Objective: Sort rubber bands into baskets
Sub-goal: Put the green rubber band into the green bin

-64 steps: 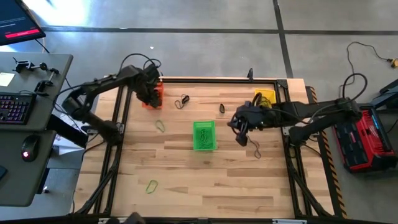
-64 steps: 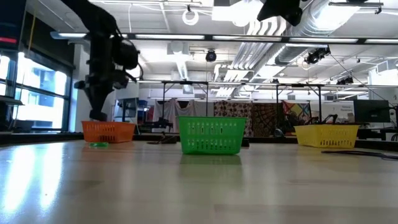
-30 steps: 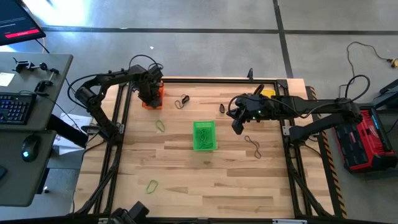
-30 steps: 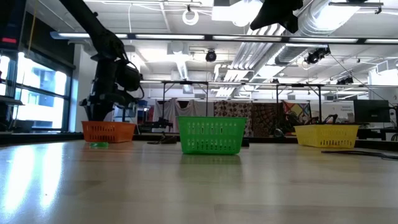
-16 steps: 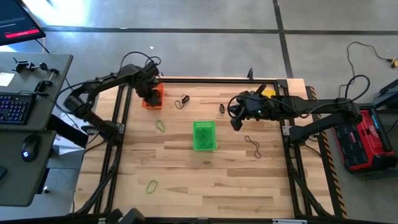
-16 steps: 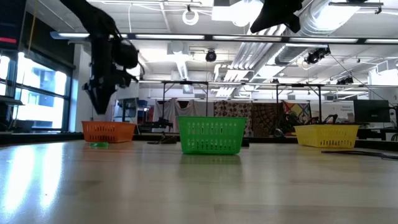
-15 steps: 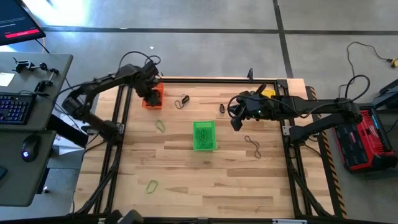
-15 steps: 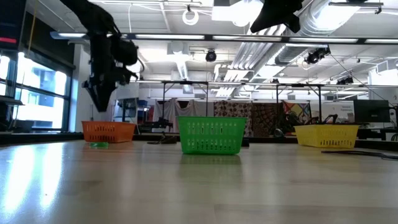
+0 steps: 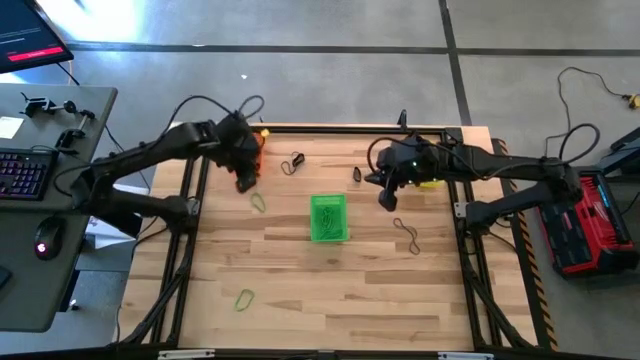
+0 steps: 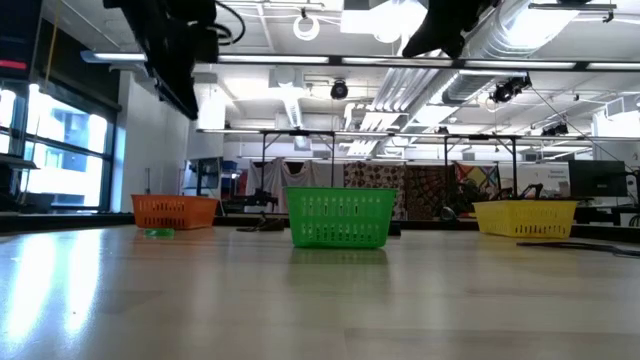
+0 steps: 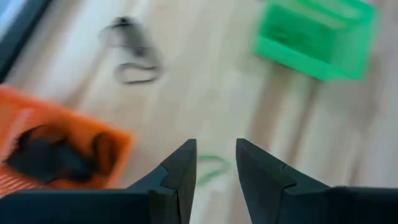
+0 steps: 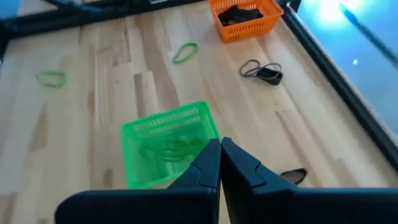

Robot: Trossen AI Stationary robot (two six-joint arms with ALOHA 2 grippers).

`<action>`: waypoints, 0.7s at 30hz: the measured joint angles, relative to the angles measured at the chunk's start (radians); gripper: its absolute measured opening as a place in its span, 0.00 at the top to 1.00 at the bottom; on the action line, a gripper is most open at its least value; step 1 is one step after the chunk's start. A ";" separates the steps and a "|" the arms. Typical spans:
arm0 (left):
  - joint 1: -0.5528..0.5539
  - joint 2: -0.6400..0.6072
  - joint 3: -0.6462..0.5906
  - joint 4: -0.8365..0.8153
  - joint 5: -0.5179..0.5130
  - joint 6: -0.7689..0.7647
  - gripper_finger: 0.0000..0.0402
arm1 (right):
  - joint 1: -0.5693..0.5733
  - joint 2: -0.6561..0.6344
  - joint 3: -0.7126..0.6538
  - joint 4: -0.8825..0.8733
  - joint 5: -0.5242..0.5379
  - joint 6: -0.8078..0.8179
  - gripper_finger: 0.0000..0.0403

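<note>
My left gripper (image 9: pixel 245 182) hangs open and holds nothing, above the table just near of the orange basket (image 11: pixel 43 134), which holds black rubber bands (image 11: pixel 53 152). A green rubber band (image 11: pixel 211 167) lies on the wood below its fingers. My right gripper (image 9: pixel 388 200) is shut and holds nothing, raised between the green basket (image 9: pixel 328 218) and the yellow basket (image 9: pixel 428 160). The green basket holds green bands (image 12: pixel 168 149). Loose black bands (image 9: pixel 293 162), (image 9: pixel 357 174), (image 9: pixel 406 233) and another green band (image 9: pixel 244 298) lie flat on the table.
The three baskets stand across the far half of the table: orange (image 10: pixel 175 211), green (image 10: pixel 340 217), yellow (image 10: pixel 527 217). A black frame rail (image 9: pixel 350 129) runs along the far edge. The near half of the wooden top (image 9: pixel 340 310) carries only one green band.
My left gripper has risen from the orange basket and swung toward the table's near edge, now standing over the green band beside the basket. My right arm has swung a little toward the far edge, its gripper staying shut. No band or basket has moved.
</note>
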State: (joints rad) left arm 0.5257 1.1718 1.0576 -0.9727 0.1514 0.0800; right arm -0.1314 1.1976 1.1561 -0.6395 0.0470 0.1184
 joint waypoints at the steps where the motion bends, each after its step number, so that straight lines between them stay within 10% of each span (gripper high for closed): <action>1: -0.029 0.000 0.000 -0.001 0.016 -0.002 0.74 | -0.009 0.000 0.000 0.000 -0.005 -0.028 1.00; 21: -0.220 0.240 0.000 -0.011 -0.080 0.315 0.70 | -0.059 0.000 0.000 0.053 0.008 0.047 1.00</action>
State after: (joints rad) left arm 0.3062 1.4118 1.0576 -0.9836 0.0711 0.3951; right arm -0.1903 1.1976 1.1561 -0.5865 0.0546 0.1656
